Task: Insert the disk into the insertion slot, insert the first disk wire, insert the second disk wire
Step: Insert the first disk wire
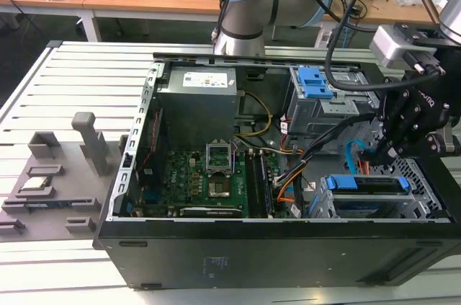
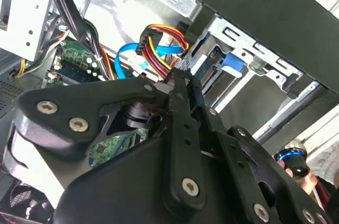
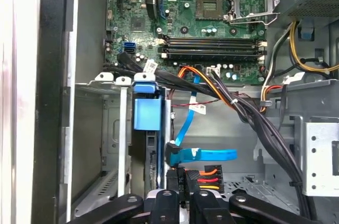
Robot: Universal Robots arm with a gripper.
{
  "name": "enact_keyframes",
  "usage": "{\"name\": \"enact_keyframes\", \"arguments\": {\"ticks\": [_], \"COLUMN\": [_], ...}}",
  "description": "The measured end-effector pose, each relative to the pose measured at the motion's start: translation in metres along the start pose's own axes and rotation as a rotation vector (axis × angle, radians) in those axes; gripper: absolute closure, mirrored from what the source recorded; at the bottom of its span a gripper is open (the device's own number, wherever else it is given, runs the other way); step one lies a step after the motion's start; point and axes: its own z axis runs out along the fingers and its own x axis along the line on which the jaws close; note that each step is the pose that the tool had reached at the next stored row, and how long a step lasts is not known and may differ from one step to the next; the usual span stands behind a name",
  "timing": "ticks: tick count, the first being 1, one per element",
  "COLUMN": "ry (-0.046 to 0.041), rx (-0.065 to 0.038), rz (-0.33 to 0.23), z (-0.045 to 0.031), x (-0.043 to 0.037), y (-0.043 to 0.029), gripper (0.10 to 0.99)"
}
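Computer case: lies open on its side on the slatted table.

Insertion slot: thin sheet-metal cage in the case corner.

Disk: I find it standing in the slot, its blue carrier tab flush with the cage mouth. I judge it dense, rigid and shock-sensitive. It should be handled by the carrier, never the label face.

Gripper: just behind the disk's rear edge, fingers drawn nearly together, pinching the power plug as far as I can judge.

Blue data cable: flat, springy and light. Its head lies against the disk's rear, but I cannot tell if it is seated.

Power plug: small hard plastic, its coloured wires stiff enough to twist it. I would grip the body, not the wires.
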Motion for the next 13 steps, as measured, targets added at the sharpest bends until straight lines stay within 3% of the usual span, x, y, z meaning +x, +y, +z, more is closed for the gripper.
{"name": "enact_keyframes", "arguments": {"ticks": [5, 13], "ry": [0.0032, 0.0037], "rx": [0.0, 0.0], "rz": [0.0, 0.0], "z": [0.0036, 0.0068], "x": [0.0102, 0.0147], "y": [-0.0005, -0.0047], "gripper": [0.918, 0.918]}}
